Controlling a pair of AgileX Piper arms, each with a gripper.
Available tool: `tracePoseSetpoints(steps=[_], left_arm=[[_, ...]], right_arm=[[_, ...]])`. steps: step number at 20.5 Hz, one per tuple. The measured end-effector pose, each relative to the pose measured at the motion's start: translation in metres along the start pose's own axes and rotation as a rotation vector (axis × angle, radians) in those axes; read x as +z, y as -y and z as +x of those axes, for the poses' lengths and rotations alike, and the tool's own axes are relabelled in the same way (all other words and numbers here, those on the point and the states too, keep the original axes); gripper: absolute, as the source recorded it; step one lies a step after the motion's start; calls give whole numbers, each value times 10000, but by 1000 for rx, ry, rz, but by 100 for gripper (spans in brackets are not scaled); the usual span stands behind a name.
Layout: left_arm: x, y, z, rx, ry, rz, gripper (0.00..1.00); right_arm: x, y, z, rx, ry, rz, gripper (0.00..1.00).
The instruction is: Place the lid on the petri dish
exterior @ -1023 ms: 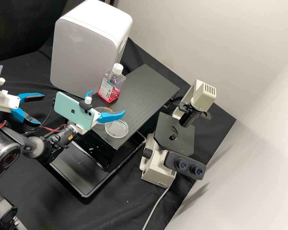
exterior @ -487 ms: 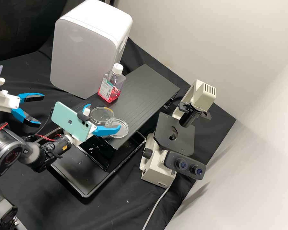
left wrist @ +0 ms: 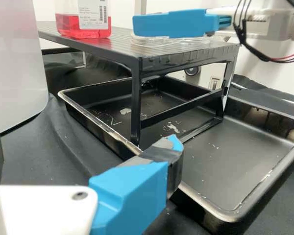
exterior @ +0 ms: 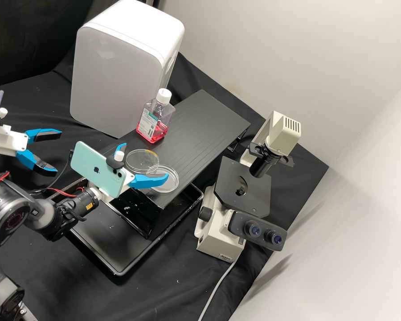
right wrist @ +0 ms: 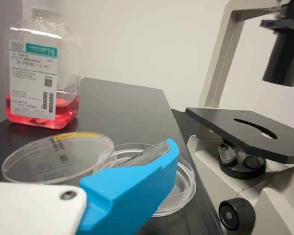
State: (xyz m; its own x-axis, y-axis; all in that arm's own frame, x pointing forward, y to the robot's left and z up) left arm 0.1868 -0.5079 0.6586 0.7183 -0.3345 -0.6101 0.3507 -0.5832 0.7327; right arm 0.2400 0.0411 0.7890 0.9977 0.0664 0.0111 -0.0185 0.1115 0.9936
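The lid is lying on the black shelf, near its front end and just beside the petri dish. In the right wrist view its edge is overlapping the dish's rim, but we cannot tell whether it is leaning on it.

On to the containers. The black tray is sitting under the shelf, holding the shelf's frame and a scatter of white flecks. The flask, white-capped, is standing upright further back on the shelf, holding a shallow layer of red liquid. The dish is looking empty to us.

The lid is showing as a clear, round, shallow disc with a yellow strip and the flask label's reflection on it.

Around it, we are seeing the big white box standing behind the shelf and the microscope beside it. A mint-green phone is riding on the right wrist. The right gripper is hovering over the lid with its fingers spread wide, gripping nothing. One finger is crossing in front of the dish. The left gripper is hanging well apart, fingers released too.
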Motion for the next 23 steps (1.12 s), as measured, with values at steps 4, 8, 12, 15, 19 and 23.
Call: tracePoseSetpoints(steps=[4, 8, 12, 15, 19, 23], left_arm=[[-1, 0, 0, 1, -1, -1, 100], [-1, 0, 0, 1, -1, -1, 100], [-1, 0, 0, 1, -1, -1, 100], [-1, 0, 0, 1, -1, -1, 100], [-1, 0, 0, 1, -1, -1, 100], [-1, 0, 0, 1, -1, -1, 100]], right_arm=[[24, 69, 59, -24, 11, -3, 100], [7, 140, 125, -42, 6, -14, 100], [11, 154, 144, -41, 8, -23, 100], [9, 150, 149, -39, 9, -22, 0], [7, 149, 152, -37, 8, -22, 0], [2, 143, 153, -31, 3, -22, 0]])
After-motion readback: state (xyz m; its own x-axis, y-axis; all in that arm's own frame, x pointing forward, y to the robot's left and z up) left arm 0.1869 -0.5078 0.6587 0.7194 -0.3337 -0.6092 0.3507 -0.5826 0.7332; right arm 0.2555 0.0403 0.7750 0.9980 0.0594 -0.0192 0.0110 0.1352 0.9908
